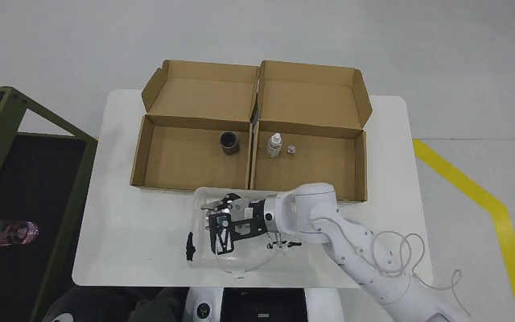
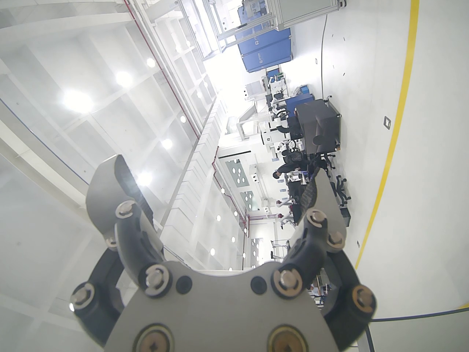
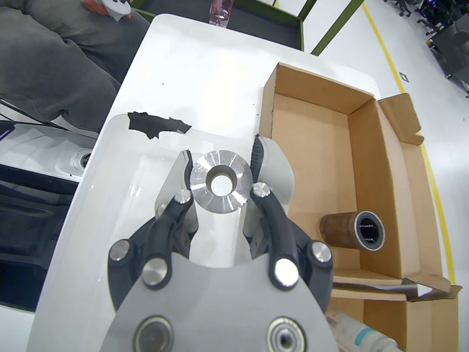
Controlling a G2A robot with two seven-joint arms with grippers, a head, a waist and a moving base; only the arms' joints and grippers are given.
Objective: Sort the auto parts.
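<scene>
Silver metal ring (image 3: 221,183) sat clamped between the right gripper's (image 3: 222,155) fingers, over the clear tray (image 3: 124,184) | left gripper (image 2: 216,177) stood spread apart, empty (aimed at the ceiling) | brown cylinder (image 3: 351,229) lay inside the left cardboard box (image 3: 311,137).

Arm (image 1: 354,241) over tray (image 1: 211,191); dark cylinder (image 1: 230,143) in left box (image 1: 143,153); bottle (image 1: 275,145) plus possibly metal bit (image 1: 292,149) in right box (image 1: 322,165).
</scene>
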